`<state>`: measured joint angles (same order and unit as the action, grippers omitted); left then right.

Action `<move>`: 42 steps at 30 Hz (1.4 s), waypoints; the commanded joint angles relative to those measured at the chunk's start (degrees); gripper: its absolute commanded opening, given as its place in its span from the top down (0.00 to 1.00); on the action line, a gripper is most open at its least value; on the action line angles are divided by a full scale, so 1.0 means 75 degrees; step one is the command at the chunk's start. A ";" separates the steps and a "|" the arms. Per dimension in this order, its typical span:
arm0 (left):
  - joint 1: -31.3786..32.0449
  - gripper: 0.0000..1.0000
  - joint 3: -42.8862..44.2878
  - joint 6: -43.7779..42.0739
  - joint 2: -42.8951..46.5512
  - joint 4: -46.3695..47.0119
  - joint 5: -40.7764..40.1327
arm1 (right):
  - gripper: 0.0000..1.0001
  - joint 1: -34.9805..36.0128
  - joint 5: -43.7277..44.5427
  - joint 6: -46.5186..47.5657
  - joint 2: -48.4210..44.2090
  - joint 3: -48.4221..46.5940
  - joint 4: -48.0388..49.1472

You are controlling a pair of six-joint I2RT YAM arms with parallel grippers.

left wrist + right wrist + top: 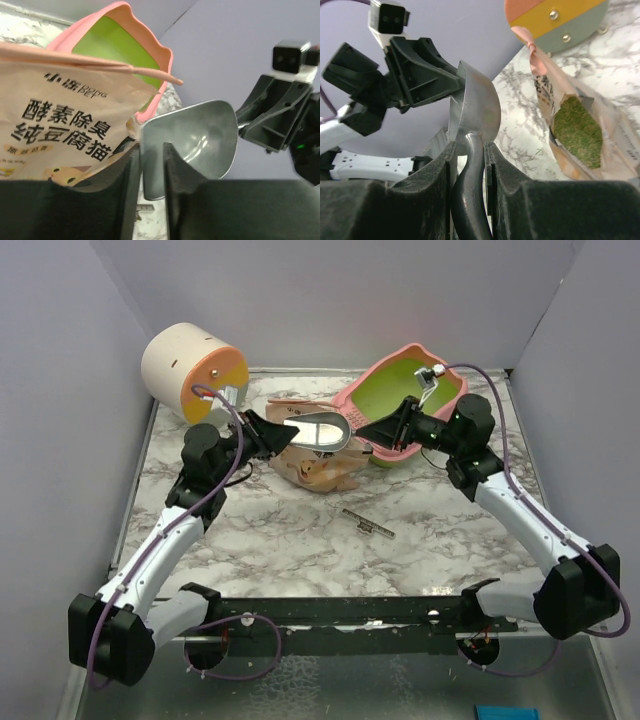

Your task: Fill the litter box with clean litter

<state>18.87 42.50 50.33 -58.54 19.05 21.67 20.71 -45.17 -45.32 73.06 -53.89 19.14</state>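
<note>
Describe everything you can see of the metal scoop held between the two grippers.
The scoop is shiny grey metal, with a rounded bowl narrowing into a curved handle. The bowl looks empty. It is held off the table, roughly level, between both arms. The right gripper clamps the handle and the left gripper is opening around the opposite end. It hangs over the opened litter bag, beside the litter box.

On the peach-pink bag (65, 125), large black characters are printed in two lines: "酵素除臭" above "纯豆腐猫", the latter cut off at the fold. Above them "DONG PET" is printed small. The smaller print below can only partly be read.
</note>
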 commanded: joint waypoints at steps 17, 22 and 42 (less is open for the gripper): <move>0.0131 0.48 0.4573 -1.0330 -0.2512 -0.4936 -0.0105 | 0.99 0.0086 0.4600 0.4168 -0.0682 -0.4029 -0.7627; 0.0124 0.40 0.5242 -1.1057 -0.3175 -0.5131 0.0379 | 0.99 0.0085 0.4920 0.4446 -0.0740 -0.4118 -0.8150; -0.0806 0.18 0.7359 -1.4052 -0.4883 -0.7574 0.3931 | 0.99 0.0079 0.4123 0.4637 -0.0649 -0.4219 -0.8276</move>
<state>13.47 95.50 -49.32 -91.53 -28.47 41.80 21.06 -10.17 -10.66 67.88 -83.09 -45.21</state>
